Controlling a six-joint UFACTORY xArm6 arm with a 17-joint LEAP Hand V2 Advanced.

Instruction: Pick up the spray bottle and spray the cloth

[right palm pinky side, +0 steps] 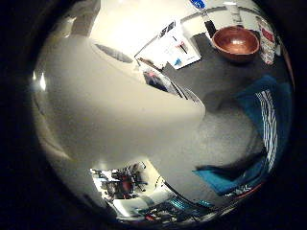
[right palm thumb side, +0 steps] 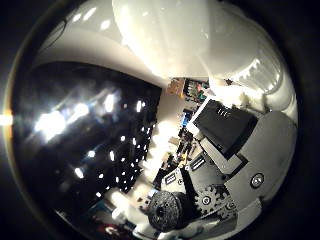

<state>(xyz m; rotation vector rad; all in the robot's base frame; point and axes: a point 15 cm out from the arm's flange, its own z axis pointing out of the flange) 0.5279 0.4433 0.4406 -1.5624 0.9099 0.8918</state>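
The white spray bottle (right palm pinky side: pixel 110 110) fills most of the little finger side palm view, pressed close against the palm. In the thumb side palm view its white top (right palm thumb side: pixel 165 35) sits above a dark glossy surface (right palm thumb side: pixel 85 135), which may be part of the bottle. My hand (right palm thumb side: pixel 230 165) has its fingers curled in beside the bottle, one black fingertip (right palm thumb side: pixel 161 212) bent across under it. The blue cloth (right palm pinky side: pixel 268 115) with white stripes lies on the dark grey table (right palm pinky side: pixel 216 76) below and beyond the bottle, partly in its shadow.
A brown wooden bowl (right palm pinky side: pixel 236 42) stands on the table beyond the cloth, with a printed cup (right palm pinky side: pixel 267 40) next to it. White printed sheets (right palm pinky side: pixel 172 48) lie at the table's far side. Room clutter shows under the bottle.
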